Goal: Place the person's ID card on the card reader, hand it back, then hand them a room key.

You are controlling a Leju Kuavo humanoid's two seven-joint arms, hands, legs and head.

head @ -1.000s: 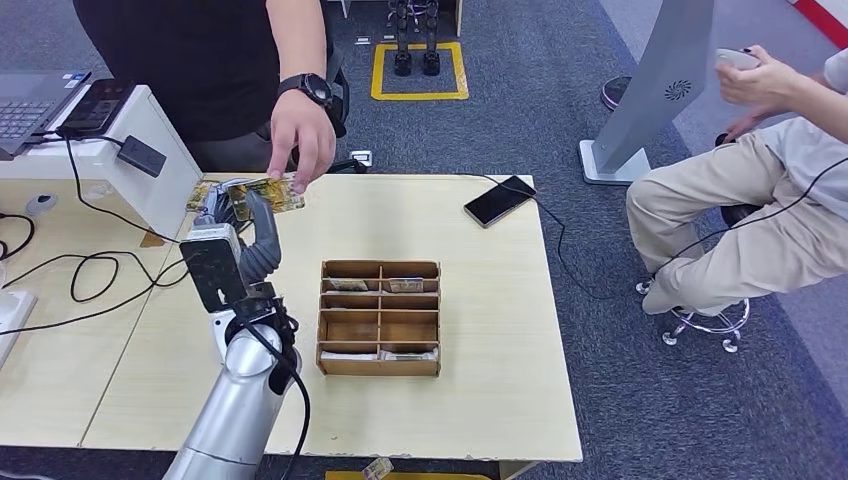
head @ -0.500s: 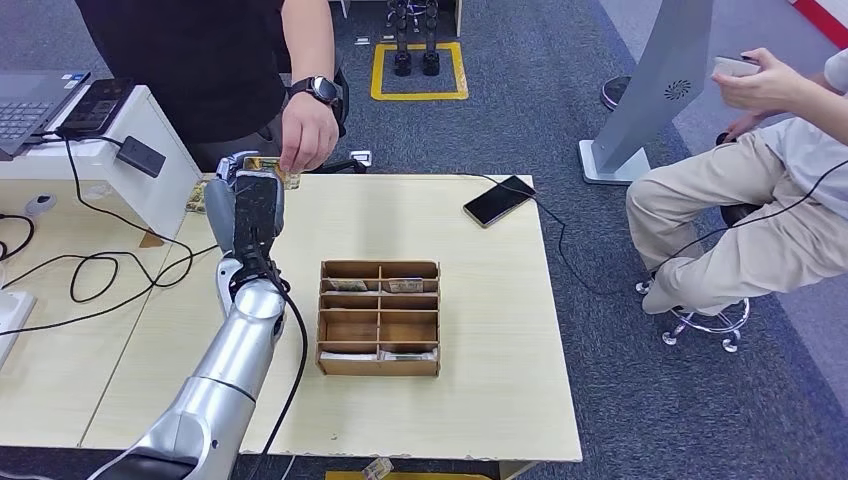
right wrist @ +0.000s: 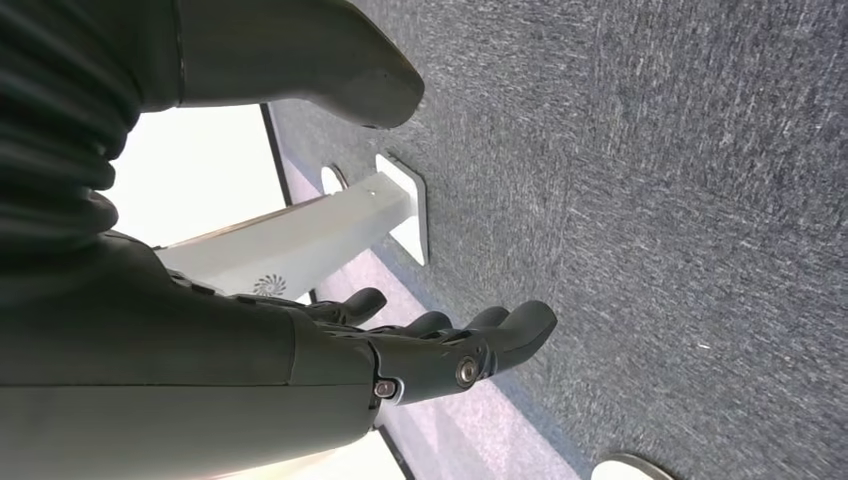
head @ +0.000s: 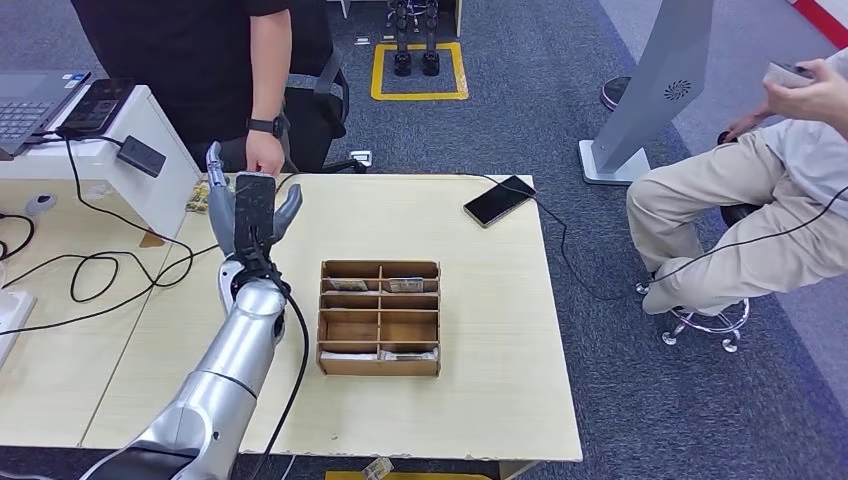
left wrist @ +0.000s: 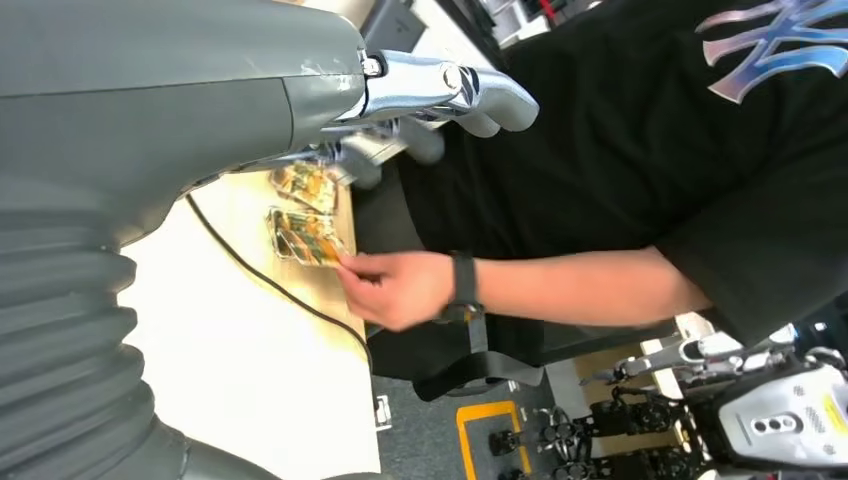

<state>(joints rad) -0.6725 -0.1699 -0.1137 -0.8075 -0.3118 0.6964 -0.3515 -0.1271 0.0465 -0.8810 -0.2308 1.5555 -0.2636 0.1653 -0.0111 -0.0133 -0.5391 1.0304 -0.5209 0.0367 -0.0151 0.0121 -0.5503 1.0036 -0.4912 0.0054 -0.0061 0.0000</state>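
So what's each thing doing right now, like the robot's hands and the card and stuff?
Left hand: up over the table, fingers apart, holding nothing.
Right hand: hanging over the floor, empty.
Card: pinched by the person's hand at the table edge.
Phone: flat on the table, screen dark, cable lying across it.
Box: open on top, cards in some slots.
Laptop: lid open.

Left hand (head: 252, 208) raised over the far-left corner of the table (head: 480, 330), fingers spread, nothing held — just beside a person's hand (head: 265, 155) at the edge. Wooden compartment box (head: 380, 318) mid-table; black phone (head: 499, 200) near the far-right corner, a cable running across it.
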